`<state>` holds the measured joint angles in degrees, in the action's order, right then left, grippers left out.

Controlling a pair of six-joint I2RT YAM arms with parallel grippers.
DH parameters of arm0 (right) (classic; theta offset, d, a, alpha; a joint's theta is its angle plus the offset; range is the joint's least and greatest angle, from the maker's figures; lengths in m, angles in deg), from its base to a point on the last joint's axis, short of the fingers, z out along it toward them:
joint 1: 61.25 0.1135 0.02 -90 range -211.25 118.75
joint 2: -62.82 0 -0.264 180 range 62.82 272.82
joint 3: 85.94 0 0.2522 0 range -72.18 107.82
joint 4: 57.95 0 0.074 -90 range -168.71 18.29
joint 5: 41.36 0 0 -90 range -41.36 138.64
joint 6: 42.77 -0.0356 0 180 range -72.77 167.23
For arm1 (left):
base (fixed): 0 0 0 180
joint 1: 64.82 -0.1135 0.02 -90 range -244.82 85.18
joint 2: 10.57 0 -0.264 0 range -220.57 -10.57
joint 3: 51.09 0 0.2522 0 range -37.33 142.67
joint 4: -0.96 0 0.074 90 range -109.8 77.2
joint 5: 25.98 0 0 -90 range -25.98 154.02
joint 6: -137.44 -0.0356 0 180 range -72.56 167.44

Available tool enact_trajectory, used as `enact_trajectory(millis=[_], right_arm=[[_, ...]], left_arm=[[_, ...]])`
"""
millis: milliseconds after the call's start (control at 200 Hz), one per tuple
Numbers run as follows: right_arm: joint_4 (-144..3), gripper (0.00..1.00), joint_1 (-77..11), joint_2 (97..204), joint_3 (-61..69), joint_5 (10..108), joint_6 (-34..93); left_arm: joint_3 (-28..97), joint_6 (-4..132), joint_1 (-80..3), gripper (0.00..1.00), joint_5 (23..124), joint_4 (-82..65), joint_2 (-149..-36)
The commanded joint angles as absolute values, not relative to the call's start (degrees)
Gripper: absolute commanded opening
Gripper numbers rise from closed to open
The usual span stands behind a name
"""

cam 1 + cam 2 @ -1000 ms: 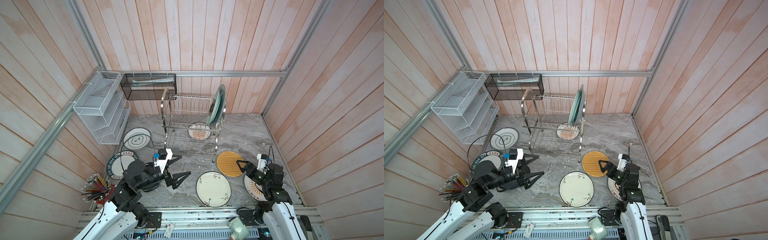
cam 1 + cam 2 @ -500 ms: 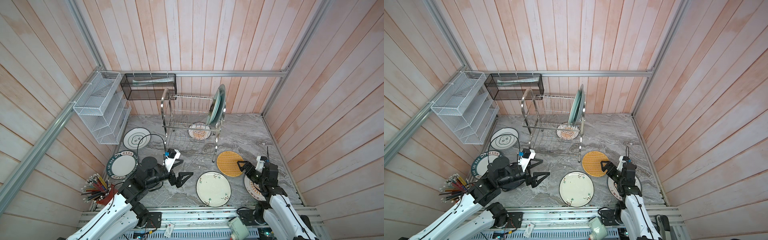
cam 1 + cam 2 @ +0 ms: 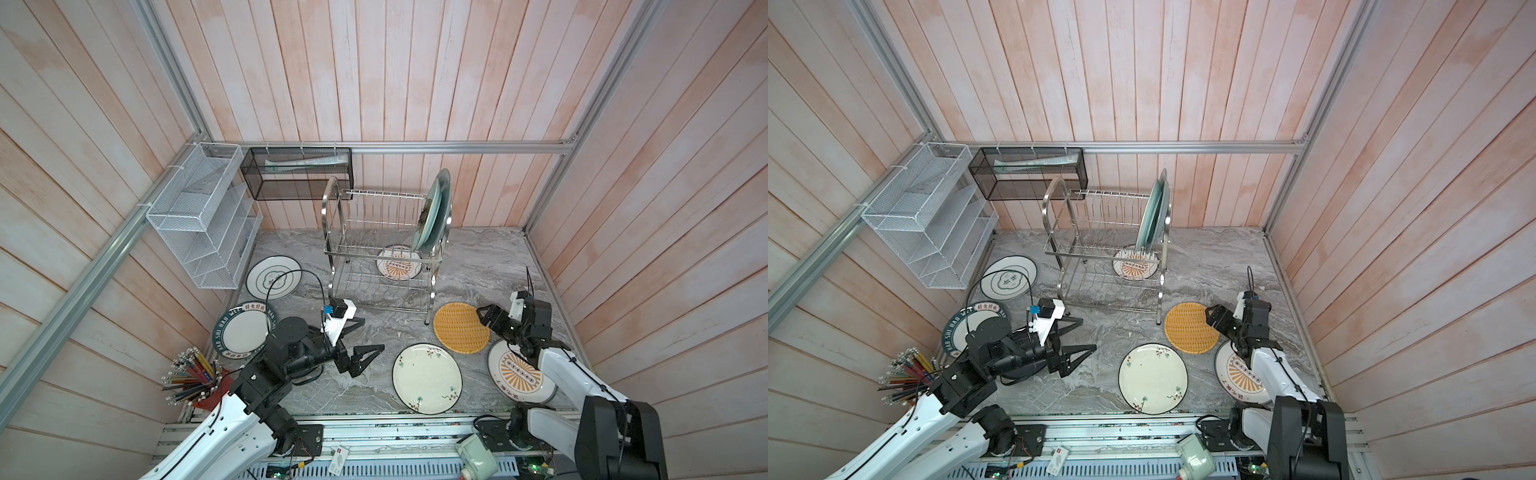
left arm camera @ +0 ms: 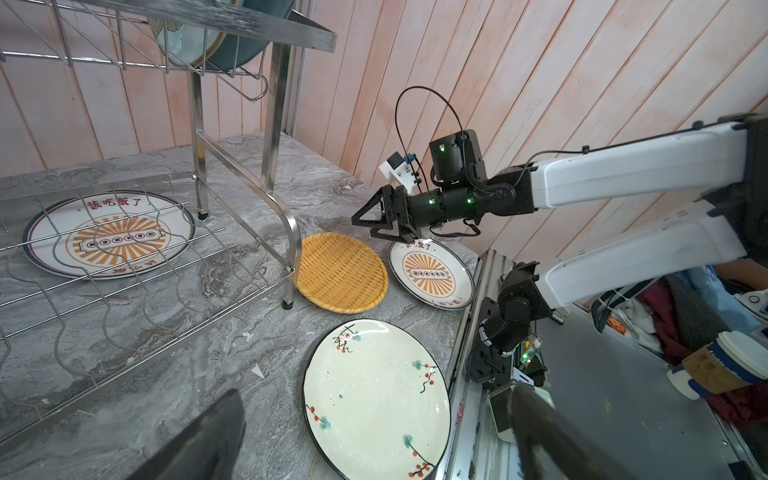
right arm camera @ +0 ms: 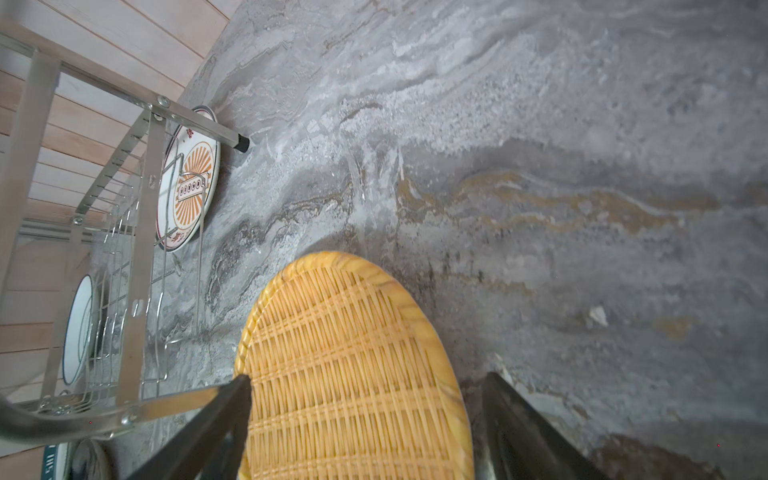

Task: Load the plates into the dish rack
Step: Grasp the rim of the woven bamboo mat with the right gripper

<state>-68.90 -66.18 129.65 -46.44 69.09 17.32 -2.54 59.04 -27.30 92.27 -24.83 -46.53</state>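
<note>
The steel dish rack (image 3: 382, 245) stands at the back with two plates (image 3: 434, 212) upright in its top tier. A yellow woven plate (image 3: 457, 330), a cream floral plate (image 3: 427, 378) and an orange-sunburst plate (image 3: 517, 374) lie flat on the marble. My right gripper (image 3: 483, 318) is open and low at the woven plate's (image 5: 353, 374) right rim. One finger (image 5: 232, 395) is over the weave and the other is off its edge. My left gripper (image 3: 372, 333) is open and empty, left of the floral plate (image 4: 376, 399).
A second sunburst plate (image 3: 397, 264) lies under the rack. A green-ringed plate (image 3: 272, 277) and a lettered dark-rimmed plate (image 3: 241, 330) lie at the left. The left wall carries a white mesh organiser (image 3: 203, 220) and the back wall a black mesh basket (image 3: 297, 172). A pencil cup (image 3: 195, 380) stands front left.
My left gripper has come down a little. My right arm has sunk lower with its gripper staying at the woven plate's rim, jaws slightly narrower.
</note>
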Motion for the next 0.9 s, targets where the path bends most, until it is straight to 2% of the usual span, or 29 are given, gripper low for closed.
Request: enact_trajectory(millis=[0, 100, 200, 255, 515, 895], right_arm=[[-71.3, 0.87, -66.4, 133.1, -44.3, 69.2, 22.1], [-69.6, 0.86, -66.4, 136.1, -44.8, 69.6, 21.7], [-68.9, 0.81, -66.4, 138.2, -44.8, 69.9, 21.8], [-68.5, 0.75, -66.3, 139.1, -44.6, 70.8, 21.9], [-67.8, 0.70, -66.3, 141.6, -44.8, 75.2, 21.3], [-67.0, 0.45, -66.3, 141.7, -46.2, 77.2, 20.6]], left_arm=[[-2.5, 59.1, -27.4, 1.00, 92.4, -24.1, -45.7], [-2.6, 59.2, -27.3, 1.00, 92.6, -23.6, -45.3], [-2.7, 59.2, -27.3, 1.00, 92.6, -23.7, -45.2], [-2.7, 59.2, -27.3, 1.00, 92.7, -23.7, -45.2], [-2.7, 59.1, -27.3, 1.00, 92.6, -23.7, -45.4], [-2.7, 59.0, -27.3, 1.00, 92.3, -23.8, -45.0]])
